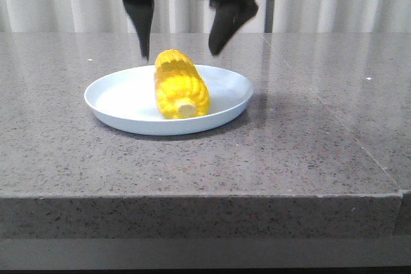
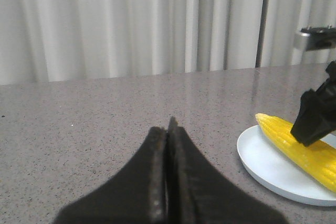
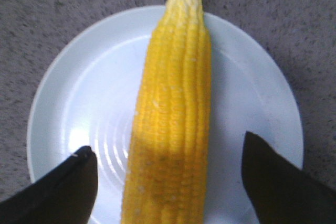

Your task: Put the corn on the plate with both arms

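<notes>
corn [image 1: 180, 85] lies on the plate [image 1: 115, 97], right claw [image 1: 182, 27] released and spread above it, left claw [image 2: 168, 145] clenched empty over the bench [image 1: 308, 152]. a snagged fingertip, probably clear already, could roll the cob off.

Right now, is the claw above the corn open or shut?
Open. The right claw hangs over the corn on the plate with its fingers spread wide on both sides, touching nothing.
</notes>
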Robot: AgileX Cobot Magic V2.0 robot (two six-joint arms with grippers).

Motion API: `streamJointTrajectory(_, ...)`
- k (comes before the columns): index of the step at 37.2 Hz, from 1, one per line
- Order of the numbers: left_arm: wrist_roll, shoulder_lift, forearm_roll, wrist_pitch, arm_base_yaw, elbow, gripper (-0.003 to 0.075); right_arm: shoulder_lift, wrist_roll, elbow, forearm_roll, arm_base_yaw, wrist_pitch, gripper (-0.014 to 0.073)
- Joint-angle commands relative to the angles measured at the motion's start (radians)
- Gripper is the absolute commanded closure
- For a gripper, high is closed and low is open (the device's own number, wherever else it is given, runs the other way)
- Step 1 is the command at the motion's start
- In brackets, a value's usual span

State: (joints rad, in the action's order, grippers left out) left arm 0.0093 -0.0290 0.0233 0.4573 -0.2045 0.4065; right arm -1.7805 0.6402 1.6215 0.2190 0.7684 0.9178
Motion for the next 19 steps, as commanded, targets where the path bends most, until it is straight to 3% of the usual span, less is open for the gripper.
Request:
streamJointTrajectory(1, -0.009, -0.013, 0.001, -0.073, 0.003, 0.022, 0.0741, 0.108, -0.001, 0.064, 0.027, -0.002, -0.021, 0.0093)
streamJointTrajectory(7, -0.009, -0.013, 0.001, -0.073, 0.003, 0.022, 0.0741, 0.157, -0.001, 0.107, 0.043, -0.003, -0.004, 0.0379)
streamJointTrajectory(11, -0.009, -0.013, 0.001, -0.073, 0.003, 0.022, 0.0741, 0.189, -0.001, 0.108, 0.047, -0.031, 0.006, 0.0508)
streamJointTrajectory(17, -0.009, -0.013, 0.001, -0.073, 0.003, 0.022, 0.0741, 0.238, -0.005, 0.108, 0.045, -0.14, 0.087, 0.0583)
streamJointTrajectory(19, -0.009, -0.013, 0.001, -0.073, 0.003, 0.022, 0.0741, 0.259, -0.04, 0.108, 0.028, -0.193, 0.118, 0.0645)
